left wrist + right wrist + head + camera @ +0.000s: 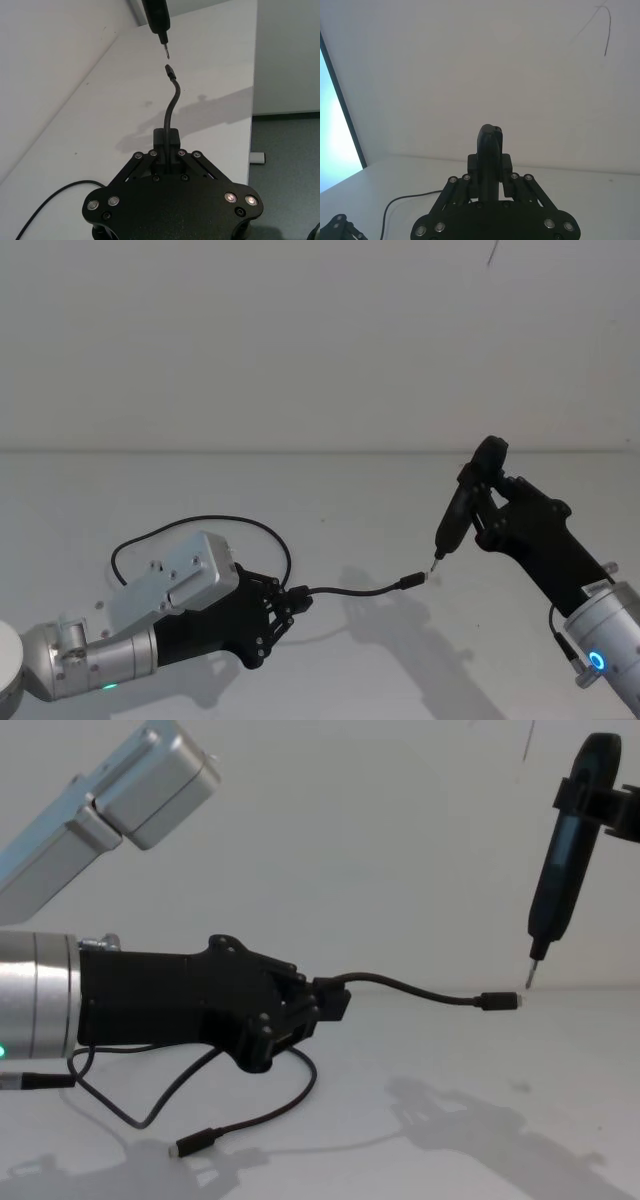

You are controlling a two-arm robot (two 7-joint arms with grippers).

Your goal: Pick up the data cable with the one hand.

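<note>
**Gripping a limp cord near its plug end**

Clamped in the left tool [292,602], the data cable [355,591] stuck out forward in a shallow arch, its free plug [497,1001] hanging in the air just short of the metal tip of the pen-like tool [556,870]. Behind the grip, the cord looped back over the white tabletop [400,660], and its other plug [190,1146] lay below the arm. It looked light, thin and floppy, stiff enough only to hold a short span, so a hold close to a plug seemed best for steering that end. Its smooth jacket could probably slip between the fingers. The right tool [490,175] was closed around the pen-like tool, raised on the right.
</note>
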